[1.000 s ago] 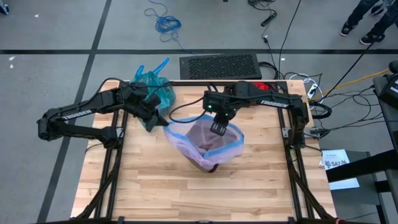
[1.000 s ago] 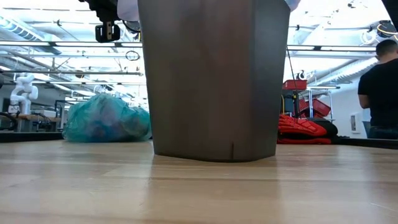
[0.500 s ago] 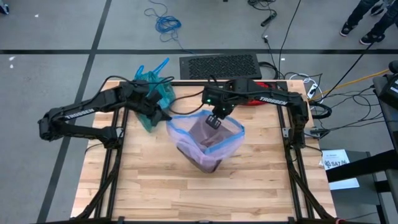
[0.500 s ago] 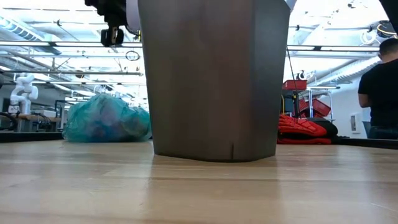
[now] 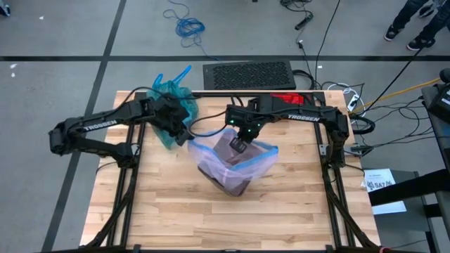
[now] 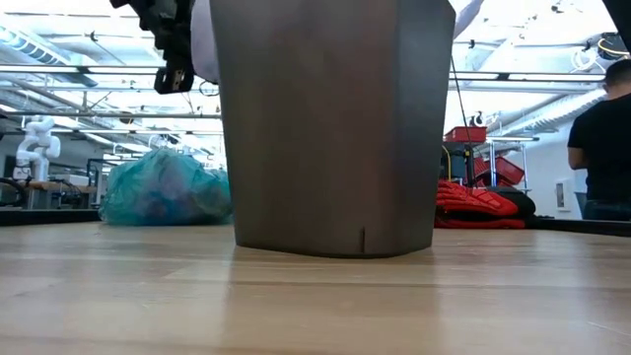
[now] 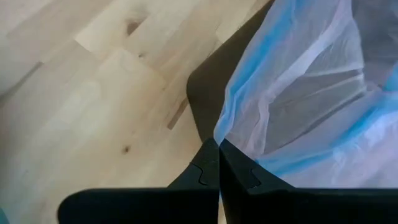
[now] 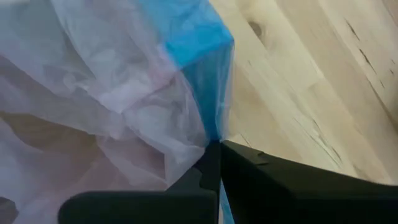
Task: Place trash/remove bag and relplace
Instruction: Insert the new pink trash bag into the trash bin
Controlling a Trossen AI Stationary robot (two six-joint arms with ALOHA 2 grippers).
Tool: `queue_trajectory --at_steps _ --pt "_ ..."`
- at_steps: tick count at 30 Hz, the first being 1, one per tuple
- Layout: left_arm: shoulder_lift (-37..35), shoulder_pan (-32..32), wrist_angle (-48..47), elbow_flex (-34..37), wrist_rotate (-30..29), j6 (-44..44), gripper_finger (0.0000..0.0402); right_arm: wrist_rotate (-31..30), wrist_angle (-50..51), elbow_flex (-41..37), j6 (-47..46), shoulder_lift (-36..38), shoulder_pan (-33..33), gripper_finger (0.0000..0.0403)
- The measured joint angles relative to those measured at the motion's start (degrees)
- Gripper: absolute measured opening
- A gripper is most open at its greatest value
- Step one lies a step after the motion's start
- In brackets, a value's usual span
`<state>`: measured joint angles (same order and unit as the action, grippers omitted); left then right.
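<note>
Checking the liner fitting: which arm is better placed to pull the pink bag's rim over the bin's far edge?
Right, probably: the right gripper pinches the pink bag at its far rim; the left gripper holds the far-left corner.

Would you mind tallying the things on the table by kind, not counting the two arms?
Plastic bags: 2, the teal bag at the back and the pink bag lining the bin
Bins: 1, the grey bin
Red gloves: 1, the red glove at the back
Total: 4
</note>
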<state>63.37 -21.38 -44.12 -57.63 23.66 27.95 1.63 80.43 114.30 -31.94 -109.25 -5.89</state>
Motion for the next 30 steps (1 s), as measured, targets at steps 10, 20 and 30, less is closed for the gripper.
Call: queue_trajectory --at_steps 10,20,30 --pt "0.53 4.77 0.0 0.0 1.38 -1.54 0.0001 -0.43 1.17 0.0 -0.39 0.02 0.0 0.0006" --pt "0.53 6.14 0.1 0.0 9.59 -1.86 0.0119 -0.18 1.24 0.0 1.45 0.04 0.0 0.0137" --pt "0.45 4.5 0.04 -4.08 9.77 -3.49 0.0225 -0.15 0.11 0.0 2.54 3.32 -0.1 0.0216"
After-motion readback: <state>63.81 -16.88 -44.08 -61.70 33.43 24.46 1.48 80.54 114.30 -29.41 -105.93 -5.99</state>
